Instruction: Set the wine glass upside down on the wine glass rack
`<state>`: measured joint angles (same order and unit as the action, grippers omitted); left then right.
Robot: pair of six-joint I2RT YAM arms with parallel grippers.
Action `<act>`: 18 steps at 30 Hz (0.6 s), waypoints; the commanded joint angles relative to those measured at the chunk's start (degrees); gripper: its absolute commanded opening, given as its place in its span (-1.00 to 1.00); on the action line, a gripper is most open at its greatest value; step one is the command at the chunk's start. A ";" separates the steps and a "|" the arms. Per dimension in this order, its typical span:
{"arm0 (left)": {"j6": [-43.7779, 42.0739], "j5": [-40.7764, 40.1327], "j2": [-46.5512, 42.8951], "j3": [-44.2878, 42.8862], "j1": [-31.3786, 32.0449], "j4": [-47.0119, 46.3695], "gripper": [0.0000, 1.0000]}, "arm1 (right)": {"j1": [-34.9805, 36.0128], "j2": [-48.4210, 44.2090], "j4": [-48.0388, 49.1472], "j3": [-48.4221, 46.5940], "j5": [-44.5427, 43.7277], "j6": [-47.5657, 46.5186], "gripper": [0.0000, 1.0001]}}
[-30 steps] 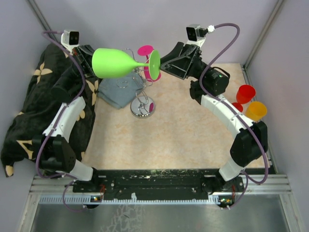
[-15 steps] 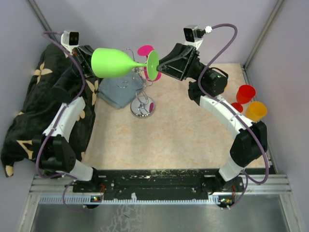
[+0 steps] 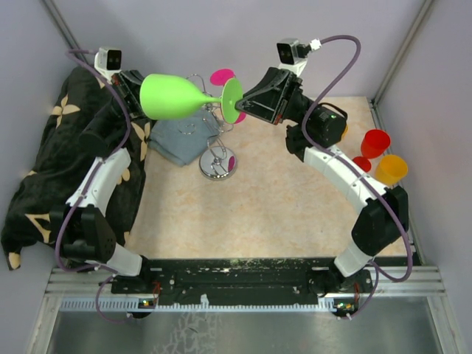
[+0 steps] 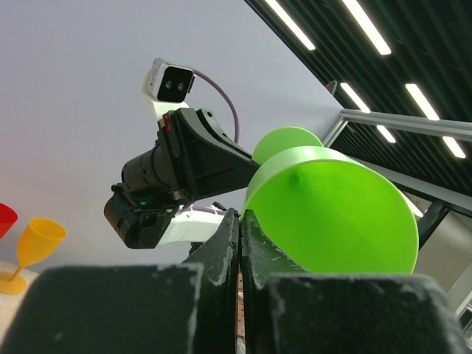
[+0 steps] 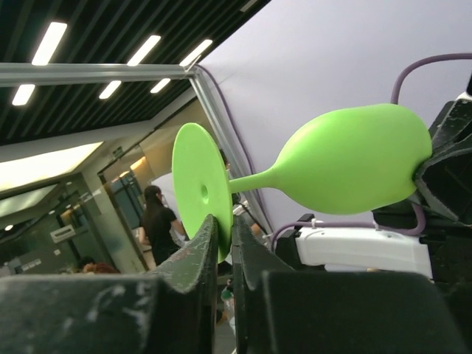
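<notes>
Two arms on one wine glass (image 3: pixel 177 96). Top cam: glass lies level in the air above the rack (image 3: pixel 218 168), bowl out left of rack at L fingers (image 3: pixel 135 90), foot over rack at R fingers (image 3: pixel 248 108). L wrist cam: L fingers (image 4: pixel 221 251) shut tight on bowl's mouth end. R wrist cam: R fingers (image 5: pixel 193 258) flank foot's edge w/ slim gap; can't tell if I've got a pinch.

Both the left arm (image 3: pixel 102 183) and right arm (image 3: pixel 341 171) have white shells between bulky black joints. A purple-grey cable (image 3: pixel 344 37) loops to each small white wrist camera (image 3: pixel 289 50). One right joint shows a tiny green light (image 4: pixel 140 196). The black fingers (image 5: pixel 184 269) look rough, perhaps foam-padded and scuffed.
</notes>
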<state>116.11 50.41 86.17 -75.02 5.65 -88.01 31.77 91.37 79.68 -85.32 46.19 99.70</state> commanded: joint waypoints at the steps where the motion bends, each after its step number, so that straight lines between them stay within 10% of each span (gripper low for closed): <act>1: 0.47 -1.43 0.23 0.13 -0.19 -9.66 -0.96 | 0.93 -2.77 0.69 -2.63 0.08 -1.62 -1.00; 7: 0.31 -0.84 0.07 0.62 -0.20 -9.99 -0.65 | 0.93 -3.61 0.38 -1.98 -0.35 -2.17 -1.00; 11: -1.46 0.81 -0.48 0.83 -0.66 -8.48 0.01 | 0.86 -4.71 -0.79 -1.96 0.18 -3.57 -1.00; 18: -1.98 2.87 -1.76 1.98 -3.80 -7.56 0.12 | -0.71 -6.37 -1.60 -1.77 0.12 -4.60 -1.00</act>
<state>114.80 51.66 86.35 -73.89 3.99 -88.20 32.36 88.53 76.69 -85.30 47.31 97.14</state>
